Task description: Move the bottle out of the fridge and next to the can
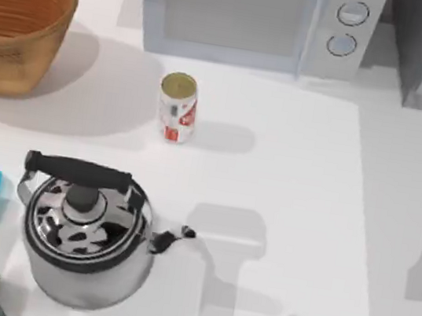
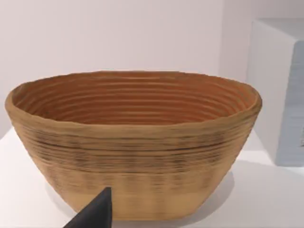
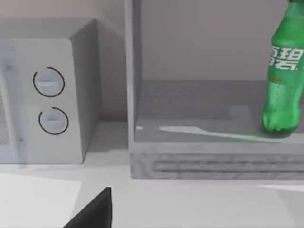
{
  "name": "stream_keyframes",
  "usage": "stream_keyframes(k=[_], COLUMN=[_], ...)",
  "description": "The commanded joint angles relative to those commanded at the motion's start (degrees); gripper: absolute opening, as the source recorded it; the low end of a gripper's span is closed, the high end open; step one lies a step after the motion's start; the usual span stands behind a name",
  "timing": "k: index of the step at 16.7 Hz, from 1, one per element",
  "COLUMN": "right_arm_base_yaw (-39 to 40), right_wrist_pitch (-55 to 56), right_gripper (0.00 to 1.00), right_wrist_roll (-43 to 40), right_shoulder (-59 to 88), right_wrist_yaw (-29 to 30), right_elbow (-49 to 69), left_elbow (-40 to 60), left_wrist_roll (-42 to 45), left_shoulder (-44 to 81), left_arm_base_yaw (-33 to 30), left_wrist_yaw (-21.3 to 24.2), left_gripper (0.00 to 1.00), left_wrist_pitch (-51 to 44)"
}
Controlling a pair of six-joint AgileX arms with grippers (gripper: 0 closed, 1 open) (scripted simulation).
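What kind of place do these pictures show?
Most likely a simulated kitchen counter: a microwave with two dials, a steel kettle, and a fridge with a green bottle standing inside.

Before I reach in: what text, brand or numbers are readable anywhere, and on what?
Bottle in the fridge: white characters on the label, partly cut off, not legible enough to quote.
Can: red-and-white print, too small to read.
Microwave: two round dials, no numbers or markings readable.

bottle (image 3: 283, 80) in fridge (image 3: 213, 156), can (image 1: 177, 107) before microwave (image 1: 248, 16)
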Motion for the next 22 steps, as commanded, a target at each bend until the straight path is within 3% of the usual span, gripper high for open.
stream_keyframes(k=[4, 8, 13, 22], right_arm_base_yaw=[-0.01, 0.29, 1.54, 4.4], right_wrist_pitch=[1.03, 6.41, 16.7, 37.71], right_gripper=[1.0, 1.0, 1.0, 1.0], right_wrist_roll=[0.01, 0.05, 0.05, -0.28], right_shoulder=[1.72, 12.4, 37.59, 95.65], right_wrist_yaw=[1.12, 7.33, 20.24, 48.28], right_elbow=[1.46, 9.39, 25.21, 58.28], left_elbow=[0.0, 0.0, 0.0, 0.0], left_wrist_roll=[0.0, 0.0, 0.0, 0.0], left_shoulder=[0.0, 0.0, 0.0, 0.0], left_arm_base_yaw=[0.0, 0.0, 0.0, 0.0], left_wrist_yaw=[0.0, 0.0, 0.0, 0.0], left_gripper=[1.0, 1.0, 1.0, 1.0], left_wrist_pitch=[0.0, 0.0, 0.0, 0.0])
